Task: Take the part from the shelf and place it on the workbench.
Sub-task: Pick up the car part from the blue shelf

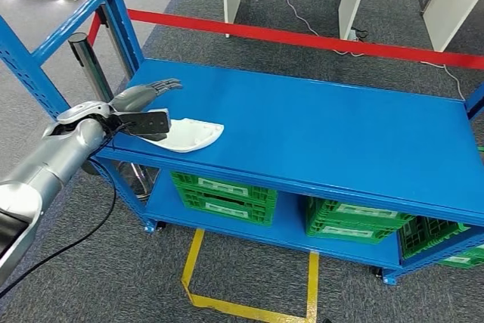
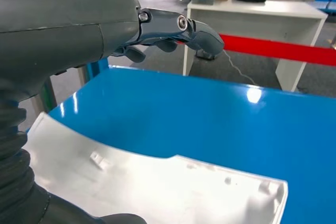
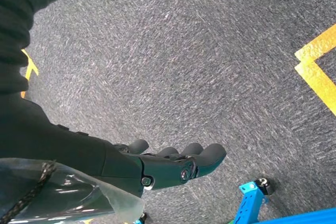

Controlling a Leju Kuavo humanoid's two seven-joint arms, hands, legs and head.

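A flat white part (image 1: 191, 134) lies at the left end of the blue shelf top (image 1: 320, 126), near its front edge. My left hand (image 1: 140, 100) is over the part's left end, with its fingers stretched out flat above the blue surface beyond it. In the left wrist view the part (image 2: 158, 182) sits close under the palm, the fingers (image 2: 178, 27) are held straight and well clear of it, and the thumb shows at the near edge. My right hand (image 3: 174, 163) hangs over the grey floor with its fingers extended and nothing in it.
Green crates (image 1: 228, 194) (image 1: 348, 225) fill the lower level. A blue upright (image 1: 119, 13) and a grey post (image 1: 88, 58) stand right beside my left arm. Red barrier tape (image 1: 320, 39) runs behind the shelf, and yellow tape (image 1: 193, 262) marks the floor in front.
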